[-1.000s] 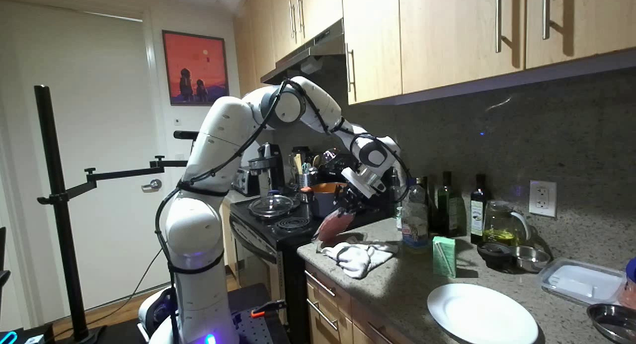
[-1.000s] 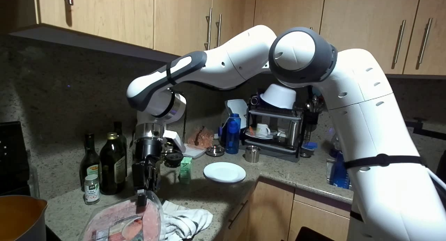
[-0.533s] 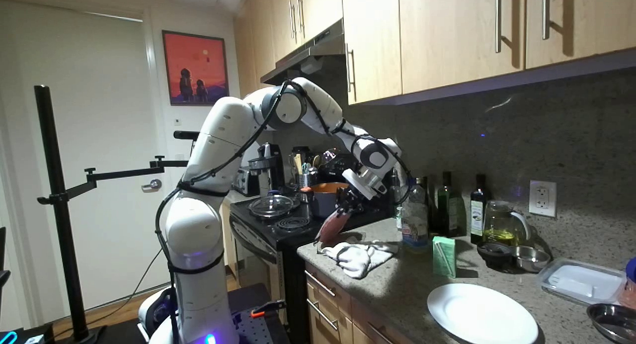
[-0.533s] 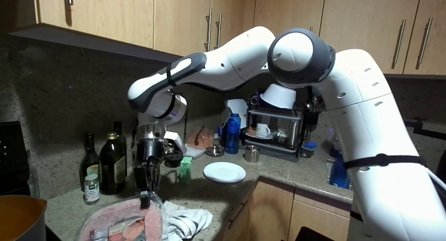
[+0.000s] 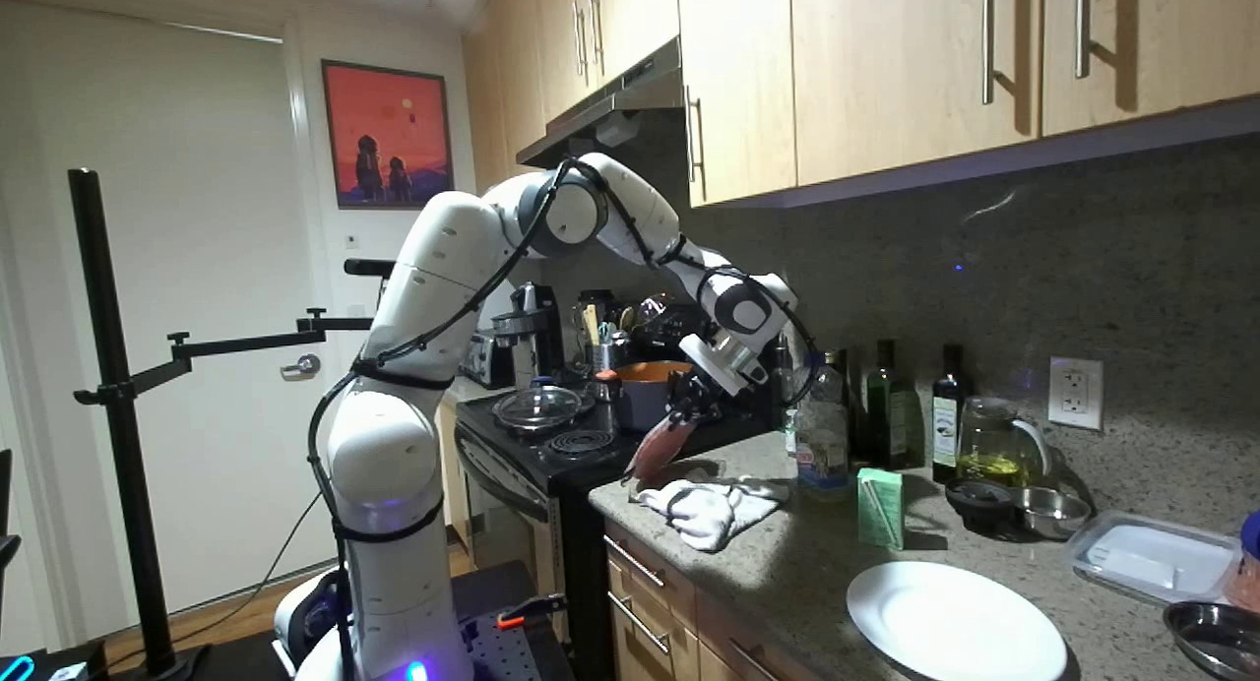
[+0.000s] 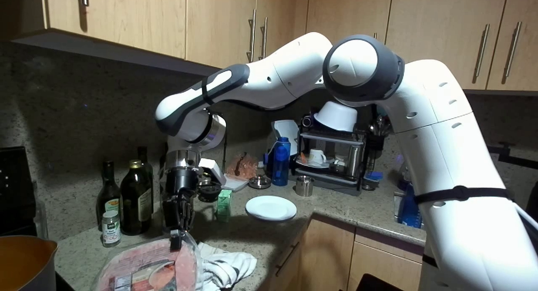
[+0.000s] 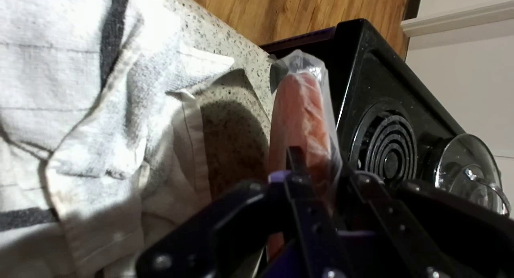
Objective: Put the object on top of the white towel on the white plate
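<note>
Meat pack [image 5: 658, 452] is in the gripper [image 5: 679, 421], not yet on the white plate [image 5: 955, 622]. In an exterior view: pack mid-frame, steeply tilted, just above and left of the white towel [image 5: 711, 512] as pictured; plate lower right on the bench [image 5: 787, 573], well apart. My read: grasp done; carry, lower, release all left. Assuming the task means pack to plate, towel not moved.

In an exterior view: gripper lower left, green carton [image 6: 224, 205] to its upper right, pinching the pack near the pack's upper right corner. Labelled face toward camera, bottom cut off by the frame. Towel just right of pack; touching or not, can't say. Plate near centre. I'd want height before traversing, carton's near the route.

Wrist view: gripper enters from the bottom, pack edge-on between the jaws. Jaws parted by roughly pack thickness, grasping it; contact itself is dark, partly hidden. Pack's shadow falls on the bench to its left, so probably lifted; lower-edge clearance unclear. Towel fills frame left, stove [image 7: 377, 85] right.
</note>
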`<control>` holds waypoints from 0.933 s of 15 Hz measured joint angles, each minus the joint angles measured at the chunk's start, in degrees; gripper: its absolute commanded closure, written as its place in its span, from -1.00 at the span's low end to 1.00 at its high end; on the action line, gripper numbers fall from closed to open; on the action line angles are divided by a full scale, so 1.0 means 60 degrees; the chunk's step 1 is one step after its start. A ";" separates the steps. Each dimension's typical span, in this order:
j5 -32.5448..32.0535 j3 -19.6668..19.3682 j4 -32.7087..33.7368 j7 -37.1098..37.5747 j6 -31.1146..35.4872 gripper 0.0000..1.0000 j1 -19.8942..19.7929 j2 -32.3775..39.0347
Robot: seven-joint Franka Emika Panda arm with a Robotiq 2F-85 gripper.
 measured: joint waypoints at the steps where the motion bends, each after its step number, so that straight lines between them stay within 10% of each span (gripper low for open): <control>1: 0.0041 0.0000 -0.0001 -0.0008 0.0000 0.89 -0.0030 -0.0035; 14: 0.1389 -0.0559 -0.0838 -0.1131 0.0000 0.89 -0.1055 -0.1249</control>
